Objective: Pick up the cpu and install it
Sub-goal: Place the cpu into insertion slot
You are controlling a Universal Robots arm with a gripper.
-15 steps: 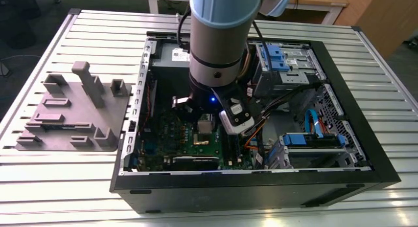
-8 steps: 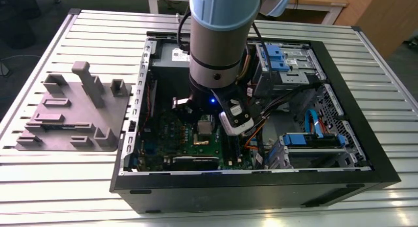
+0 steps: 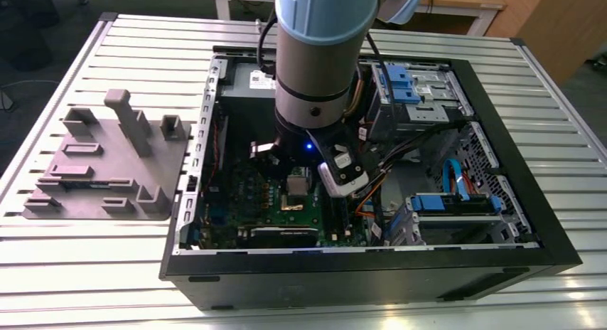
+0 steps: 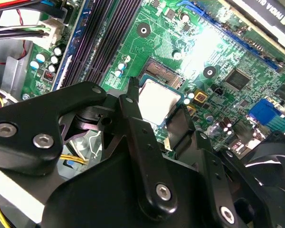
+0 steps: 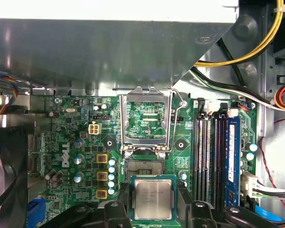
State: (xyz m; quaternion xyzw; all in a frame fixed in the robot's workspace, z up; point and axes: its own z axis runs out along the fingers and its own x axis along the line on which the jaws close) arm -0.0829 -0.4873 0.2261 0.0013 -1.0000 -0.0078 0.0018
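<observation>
Silvery cpu point(image 5: 153, 198) clamped flat by its edges btwn gripper point(image 4: 157, 108) jaws, near the bare socket point(image 5: 143, 166) w/ frame point(image 5: 146, 118) flipped up, prob. to keep it level for seating.

Open black computer case point(image 3: 360, 281) on slatted table point(image 3: 85, 273), grey fixture tray point(image 3: 119, 170) alongside

surface: slatted metal table point(image 3: 95, 287) | on it: open computer case point(image 3: 360, 280), grey fixture block point(image 3: 104, 166)

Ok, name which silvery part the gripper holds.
The cpu, the solid flat square held in the gripper; the hollow socket frame stands open, untouched.
</observation>
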